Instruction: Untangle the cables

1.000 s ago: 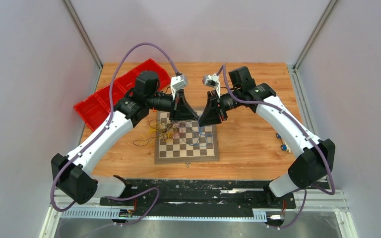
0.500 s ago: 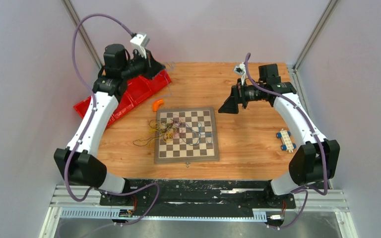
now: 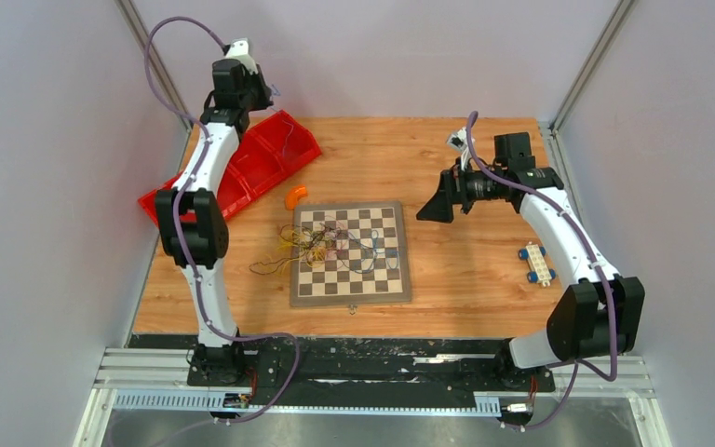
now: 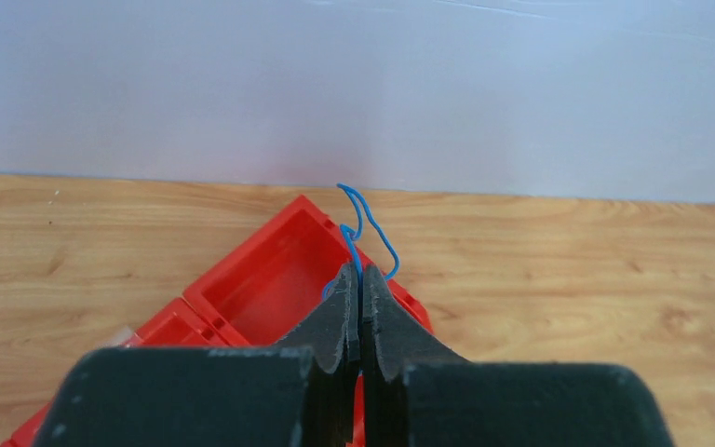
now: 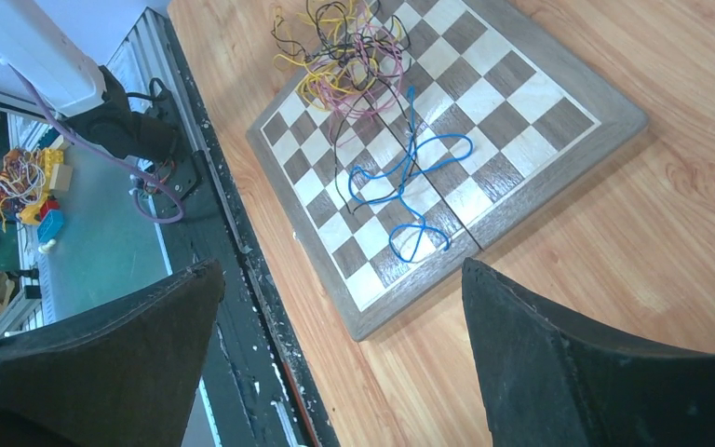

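Swung over the red bin (image 4: 265,275), our left gripper (image 4: 360,279) clamps a limp blue cable (image 4: 369,235); below our right gripper's (image 5: 340,270) parted fingers (image 5: 559,354), we would take cables (image 5: 344,51) by loose loops.

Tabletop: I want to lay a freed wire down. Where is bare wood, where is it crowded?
Bare: wood between the chessboard and the blue-and-white block, and the far strip right of the red bin. Crowded: the cables tangled across the chessboard's left edge.
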Tool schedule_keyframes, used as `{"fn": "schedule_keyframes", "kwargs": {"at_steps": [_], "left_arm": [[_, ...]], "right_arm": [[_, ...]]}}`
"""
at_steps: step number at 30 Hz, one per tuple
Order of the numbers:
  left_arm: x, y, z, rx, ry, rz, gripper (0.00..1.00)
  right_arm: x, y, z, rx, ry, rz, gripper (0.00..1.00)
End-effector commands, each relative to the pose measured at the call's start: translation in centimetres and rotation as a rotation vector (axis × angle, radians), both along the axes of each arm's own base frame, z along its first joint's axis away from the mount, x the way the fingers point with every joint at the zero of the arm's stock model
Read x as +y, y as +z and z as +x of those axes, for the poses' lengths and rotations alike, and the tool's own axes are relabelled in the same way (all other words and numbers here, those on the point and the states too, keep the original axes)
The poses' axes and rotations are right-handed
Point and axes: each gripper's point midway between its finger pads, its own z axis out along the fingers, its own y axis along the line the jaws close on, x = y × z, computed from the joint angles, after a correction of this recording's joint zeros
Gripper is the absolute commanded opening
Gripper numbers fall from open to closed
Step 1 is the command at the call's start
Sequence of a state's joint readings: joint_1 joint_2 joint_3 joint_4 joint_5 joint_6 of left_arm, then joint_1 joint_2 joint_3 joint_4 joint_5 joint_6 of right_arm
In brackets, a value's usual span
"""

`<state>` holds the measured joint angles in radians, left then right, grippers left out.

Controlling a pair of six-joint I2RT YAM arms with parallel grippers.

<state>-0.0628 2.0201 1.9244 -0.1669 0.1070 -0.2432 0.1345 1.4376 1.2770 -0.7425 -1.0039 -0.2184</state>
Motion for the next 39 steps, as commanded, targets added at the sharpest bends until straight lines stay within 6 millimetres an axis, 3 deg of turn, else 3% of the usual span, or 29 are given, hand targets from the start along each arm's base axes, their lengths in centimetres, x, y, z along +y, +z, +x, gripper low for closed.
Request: {"fn": "schedule_keyframes", "kwargs": {"at_steps": [1, 5, 8, 10, 12, 13, 15, 16, 17, 18, 19, 22, 25, 28, 31, 32, 35, 39], "left_arm": [[2.0, 2.1, 3.9, -0.124, 0.061, -0.097, 0.01], [1.2, -2.6, 5.0, -0.05, 0.017, -0.103, 0.02], [0.8, -5.5, 4.8, 0.016, -0.003, -0.112, 0.04], [0.7, -6.8, 4.5, 0.051, -0.01, -0.108, 0.13], [0.5, -7.0, 4.0, 0.066, -0.029, -0.101, 0.26], [0.5, -6.5, 3.6, 0.069, -0.037, -0.096, 0.39], [0.5, -5.0, 2.8, 0.06, -0.056, -0.076, 0.55], [0.7, -3.0, 2.1, 0.032, -0.064, -0.064, 0.59], [0.7, -2.8, 1.5, 0.034, -0.08, -0.052, 0.73], [0.7, -0.6, 0.4, 0.005, -0.092, -0.043, 0.81], [0.5, -0.6, -0.3, 0.009, -0.122, -0.021, 0.92], [-0.5, 1.5, -4.7, 0.017, -0.222, 0.028, 1.0], [-2.9, 1.8, -10.1, 0.038, -0.428, 0.061, 1.0], [-5.4, -0.1, -17.9, 0.103, -0.663, 0.051, 1.0], [-7.3, -1.7, -23.8, 0.135, -0.824, -0.004, 1.0], [-7.5, -3.5, -25.0, 0.176, -0.846, -0.023, 1.0], [-8.8, -5.7, -27.6, 0.237, -0.909, -0.048, 0.97], [-10.1, -8.4, -28.5, 0.298, -0.96, -0.025, 0.82]], "right_arm": [[-0.6, 0.6, 0.2, -0.058, -0.015, -0.004, 0.97], [-0.8, 0.0, 0.3, -0.045, -0.019, -0.008, 0.97], [-0.8, -0.5, 0.5, -0.031, -0.018, -0.008, 0.97], [-0.8, -0.7, 0.6, -0.021, -0.015, -0.006, 0.97], [-0.7, -0.6, 0.7, -0.018, -0.014, -0.003, 0.97], [-0.7, -0.5, 0.8, -0.021, -0.013, -0.001, 0.97], [-0.7, -0.3, 0.9, -0.026, -0.013, 0.0, 0.97], [-0.6, -0.1, 1.0, -0.028, -0.01, 0.004, 0.97], [-0.5, -0.1, 1.0, -0.026, -0.007, 0.009, 0.97], [-0.4, -0.1, 1.0, -0.022, -0.003, 0.014, 0.97], [-0.3, -0.1, 1.0, -0.015, 0.003, 0.022, 0.96], [0.2, -0.6, 0.8, 0.008, 0.025, 0.029, 0.95], [0.8, -1.3, 0.7, 0.02, 0.045, 0.02, 0.95], [1.4, -2.0, 0.4, 0.041, 0.065, 0.018, 0.94], [2.3, -2.9, 0.2, 0.06, 0.091, 0.011, 0.93], [2.7, -3.2, 0.2, 0.066, 0.101, 0.006, 0.93], [3.9, -4.3, 0.5, 0.077, 0.128, -0.011, 0.9], [5.4, -5.8, 0.9, 0.117, 0.159, -0.017, 0.87]]}}
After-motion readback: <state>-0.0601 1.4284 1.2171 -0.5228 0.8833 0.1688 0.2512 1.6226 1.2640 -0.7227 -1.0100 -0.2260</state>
